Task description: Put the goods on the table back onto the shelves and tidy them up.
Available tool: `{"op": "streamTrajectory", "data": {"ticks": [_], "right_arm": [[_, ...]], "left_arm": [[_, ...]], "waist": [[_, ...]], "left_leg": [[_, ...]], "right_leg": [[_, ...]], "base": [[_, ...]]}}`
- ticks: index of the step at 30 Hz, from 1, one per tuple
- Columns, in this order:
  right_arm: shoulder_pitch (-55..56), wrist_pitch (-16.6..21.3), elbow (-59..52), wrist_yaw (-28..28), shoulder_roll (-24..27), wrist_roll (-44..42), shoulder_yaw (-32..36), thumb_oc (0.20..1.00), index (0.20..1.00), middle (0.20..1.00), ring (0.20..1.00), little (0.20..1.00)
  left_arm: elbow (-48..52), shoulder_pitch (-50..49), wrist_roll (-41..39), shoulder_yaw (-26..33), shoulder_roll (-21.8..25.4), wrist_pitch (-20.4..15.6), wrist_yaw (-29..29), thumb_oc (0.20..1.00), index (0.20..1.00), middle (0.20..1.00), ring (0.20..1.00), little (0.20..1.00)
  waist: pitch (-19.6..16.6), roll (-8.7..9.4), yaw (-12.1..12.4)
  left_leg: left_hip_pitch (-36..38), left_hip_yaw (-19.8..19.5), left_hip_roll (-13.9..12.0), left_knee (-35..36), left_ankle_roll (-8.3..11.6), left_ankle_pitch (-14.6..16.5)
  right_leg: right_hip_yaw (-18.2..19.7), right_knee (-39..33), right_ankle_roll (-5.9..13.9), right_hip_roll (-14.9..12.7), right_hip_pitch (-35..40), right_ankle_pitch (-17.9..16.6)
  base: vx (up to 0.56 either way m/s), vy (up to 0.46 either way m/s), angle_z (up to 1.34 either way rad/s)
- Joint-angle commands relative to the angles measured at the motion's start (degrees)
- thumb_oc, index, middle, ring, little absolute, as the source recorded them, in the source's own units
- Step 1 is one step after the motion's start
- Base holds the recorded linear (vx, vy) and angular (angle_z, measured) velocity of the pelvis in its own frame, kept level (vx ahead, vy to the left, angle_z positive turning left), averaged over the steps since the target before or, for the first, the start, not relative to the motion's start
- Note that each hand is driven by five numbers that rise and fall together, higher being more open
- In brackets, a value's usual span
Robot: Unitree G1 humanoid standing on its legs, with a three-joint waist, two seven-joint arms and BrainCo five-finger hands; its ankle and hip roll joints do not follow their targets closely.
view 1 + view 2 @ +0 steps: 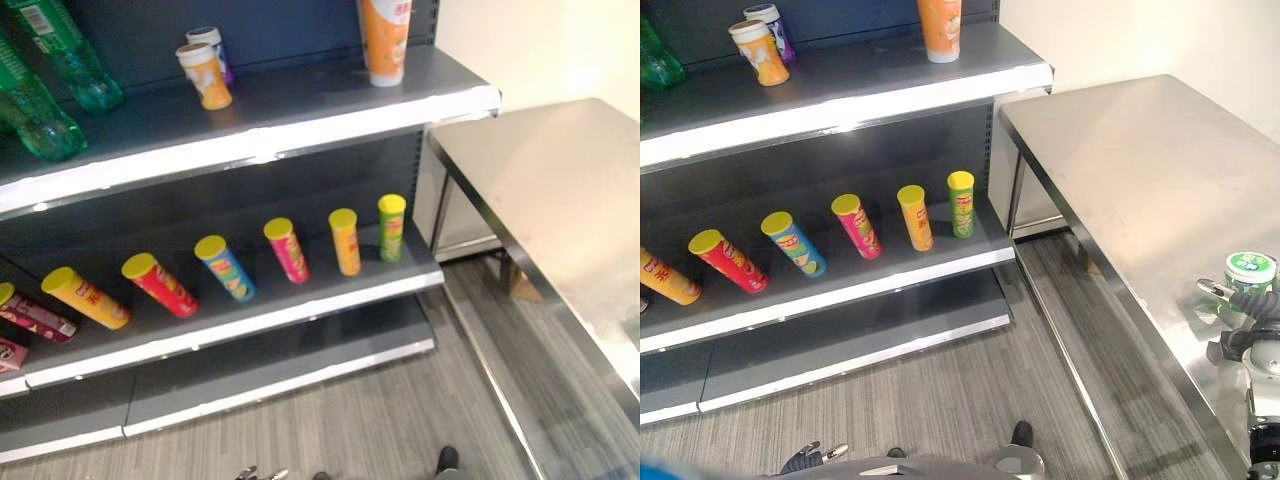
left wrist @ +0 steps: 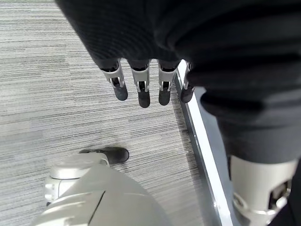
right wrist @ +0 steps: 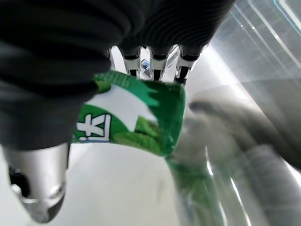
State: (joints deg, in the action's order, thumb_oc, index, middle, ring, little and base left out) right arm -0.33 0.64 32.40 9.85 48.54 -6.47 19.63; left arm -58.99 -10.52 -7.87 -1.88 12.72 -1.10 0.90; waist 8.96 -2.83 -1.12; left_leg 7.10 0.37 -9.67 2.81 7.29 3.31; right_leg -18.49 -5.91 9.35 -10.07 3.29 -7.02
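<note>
A green tub (image 1: 1250,270) with a white and green lid stands near the front right of the steel table (image 1: 1140,170). My right hand (image 1: 1237,312) is at its near side. In the right wrist view the fingers (image 3: 154,66) are spread, and the hand is open around the green tub. My left hand (image 1: 808,457) hangs low above the floor by the shelves, and its fingers (image 2: 141,89) are straight and hold nothing.
The dark shelf unit (image 1: 250,145) stands left of the table. Its lower shelf carries a row of several chip cans (image 1: 285,248). The upper shelf has two small cups (image 1: 205,75), a tall orange cup (image 1: 385,40) and green bottles (image 1: 60,60).
</note>
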Motion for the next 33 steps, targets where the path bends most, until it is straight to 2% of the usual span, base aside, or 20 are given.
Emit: {"op": "streamTrajectory", "data": {"ticks": [1, 2, 15, 20, 27, 33], "right_arm": [[-3.83, 1.58, 0.52, 4.3, 4.48, 1.53, -0.88, 1.0, 1.0, 1.0, 1.0, 1.0], [-4.48, 1.24, 0.49, 5.89, 4.28, 3.21, -0.95, 0.2, 0.2, 0.2, 0.2, 0.2], [-2.19, 1.34, -2.4, 6.24, 4.96, 6.16, 0.86, 0.2, 0.2, 0.2, 0.2, 0.2], [-0.24, 2.08, -8.48, 7.72, 4.56, 7.04, 4.19, 0.2, 0.2, 0.2, 0.2, 0.2], [-2.67, 6.8, -19.96, 8.77, 2.12, 1.15, 6.69, 0.2, 0.2, 0.2, 0.2, 0.2], [-10.34, 11.77, -30.07, 8.37, 0.28, -6.38, 4.19, 0.2, 0.2, 0.2, 0.2, 0.2]], "left_arm": [[-1.04, 2.82, -0.67, -1.32, 4.54, -1.16, 0.73, 1.0, 1.0, 1.0, 1.0, 1.0], [-1.25, 2.97, -0.82, -1.37, 4.16, -1.13, 1.14, 1.0, 1.0, 1.0, 1.0, 1.0], [-0.93, 2.78, -0.03, -1.25, 3.98, -1.22, 1.24, 1.0, 1.0, 1.0, 1.0, 1.0], [-0.66, 3.06, 0.2, -0.76, 3.99, -1.15, 1.34, 1.0, 1.0, 1.0, 1.0, 1.0], [0.3, 2.78, -0.28, -0.15, 4.22, -1.07, 1.13, 1.0, 1.0, 1.0, 1.0, 1.0], [0.27, 3.32, -2.29, -0.17, 3.96, -1.16, 1.74, 1.0, 1.0, 1.0, 1.0, 1.0]], "waist": [[-0.56, 4.09, 0.82], [-0.56, 3.96, 0.96], [-0.49, 3.79, 0.63], [-0.43, 3.64, 0.12], [-0.52, 3.58, 0.42], [0.41, 3.91, 2.08]], "left_leg": [[-2.37, 5.44, -3.27, 1.83, 4.3, -6.26], [-2.23, 5.47, -3.35, 1.82, 4.32, -6.26], [-1.93, 5.65, -3.75, 1.85, 4.63, -6.48], [-1.82, 5.77, -4.25, 1.91, 5.05, -6.77], [-1.54, 5.66, -5.3, 1.2, 5.74, -7.45], [-3.93, 3.75, -6.28, 0.62, 6.62, -10.5]], "right_leg": [[0.72, 2.34, -1.79, 2.82, 3.55, 9.81], [0.62, 2.35, -1.89, 2.89, 3.76, 9.96], [0.19, 2.29, -2.08, 3.19, 4.3, 10.31], [-0.01, 2.4, -2.29, 3.54, 4.42, 10.7], [-0.18, 1.79, -3.1, 4.68, 5.4, 11.55], [-1.84, 1.39, -3.59, 5.42, 5.59, 12.23]], "base": [[0.0, 0.0, 0.0], [0.0, 0.0, 0.0], [0.0, -0.002, 0.01], [0.0, 0.0, 0.0], [0.0, -0.047, 0.05], [-0.04, -0.032, 0.06]]}}
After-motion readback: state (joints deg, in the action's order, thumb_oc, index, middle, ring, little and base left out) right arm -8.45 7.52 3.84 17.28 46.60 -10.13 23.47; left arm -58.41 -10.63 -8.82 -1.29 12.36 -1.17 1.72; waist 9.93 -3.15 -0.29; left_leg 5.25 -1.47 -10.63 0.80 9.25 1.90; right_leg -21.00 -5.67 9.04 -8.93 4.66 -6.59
